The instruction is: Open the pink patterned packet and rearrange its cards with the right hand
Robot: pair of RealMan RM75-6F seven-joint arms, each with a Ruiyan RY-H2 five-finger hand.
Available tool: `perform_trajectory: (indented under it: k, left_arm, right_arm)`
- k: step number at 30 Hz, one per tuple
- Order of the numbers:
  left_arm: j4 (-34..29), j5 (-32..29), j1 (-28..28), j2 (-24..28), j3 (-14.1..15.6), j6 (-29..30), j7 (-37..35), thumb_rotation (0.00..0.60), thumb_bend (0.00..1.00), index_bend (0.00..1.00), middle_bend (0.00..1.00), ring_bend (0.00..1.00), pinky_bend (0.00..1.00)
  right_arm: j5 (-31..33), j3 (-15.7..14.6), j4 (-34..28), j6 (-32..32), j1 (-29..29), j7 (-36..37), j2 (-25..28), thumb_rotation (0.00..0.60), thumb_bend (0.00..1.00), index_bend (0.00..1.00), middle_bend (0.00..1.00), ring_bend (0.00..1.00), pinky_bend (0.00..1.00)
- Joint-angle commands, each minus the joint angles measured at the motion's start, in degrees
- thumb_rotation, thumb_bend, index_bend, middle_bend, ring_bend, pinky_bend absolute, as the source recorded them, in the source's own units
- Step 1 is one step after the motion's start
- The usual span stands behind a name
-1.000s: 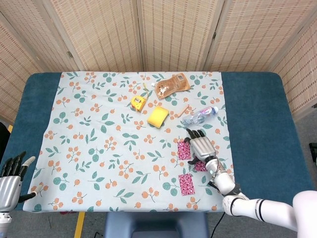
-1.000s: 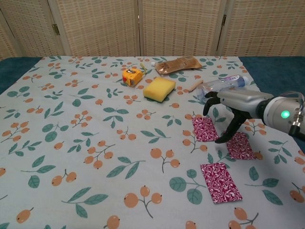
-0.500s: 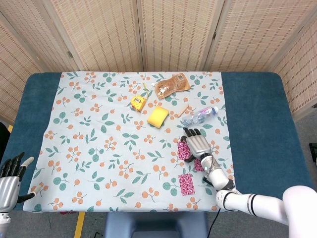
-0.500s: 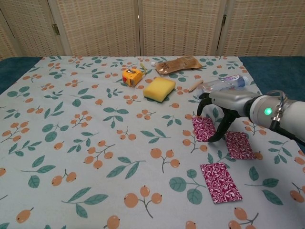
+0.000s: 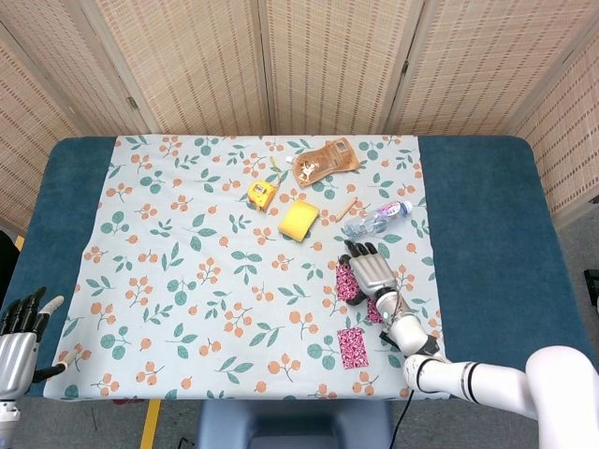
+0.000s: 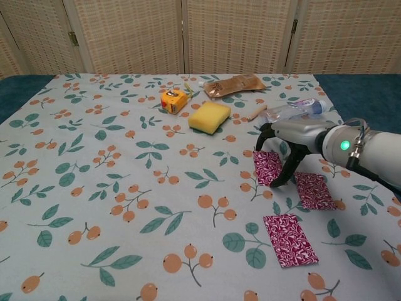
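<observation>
Right hand (image 6: 285, 147): we hover open, fingertips down on the far pink patterned card (image 6: 268, 168).
Tip: we press lightly, slide flat.

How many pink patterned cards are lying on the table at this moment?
3. One card lies under the right hand, a second just right of it, a third nearest the table's front edge. None seems hidden.

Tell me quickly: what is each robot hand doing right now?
Left robot hand: open, holding nothing.
Right robot hand: fingers spread over a pink card, nothing held.
</observation>
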Motion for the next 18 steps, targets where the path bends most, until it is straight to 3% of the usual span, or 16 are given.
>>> perform_trajectory:
  k: [1, 14, 18]
  left_arm:
    - [0.08, -0.09, 0.04, -0.03, 0.00, -0.05, -0.05, 0.600, 0.26, 0.18, 0.00, 0.04, 0.00]
    - [0.55, -0.08, 0.10, -0.21, 0.00, -0.06, -0.52, 0.600, 0.26, 0.18, 0.00, 0.04, 0.00]
    - [0.63, -0.02, 0.17, -0.20, 0.03, 0.03, -0.64, 0.600, 0.26, 0.17, 0.00, 0.04, 0.00]
  right_arm:
    - [0.92, -0.20, -0.07, -0.42, 0.46, -0.34, 0.12, 0.530, 0.15, 0.23, 0.00, 0.00, 0.00]
    - [2.33, -1.47, -1.78, 0.26, 1.37, -0.94, 0.97, 0.529, 0.15, 0.23, 0.00, 0.00, 0.00]
    - [2.60, -1.79, -2.04, 0.72, 1.59, -1.21, 1.03, 0.529, 0.15, 0.19, 0.00, 0.00, 0.00]
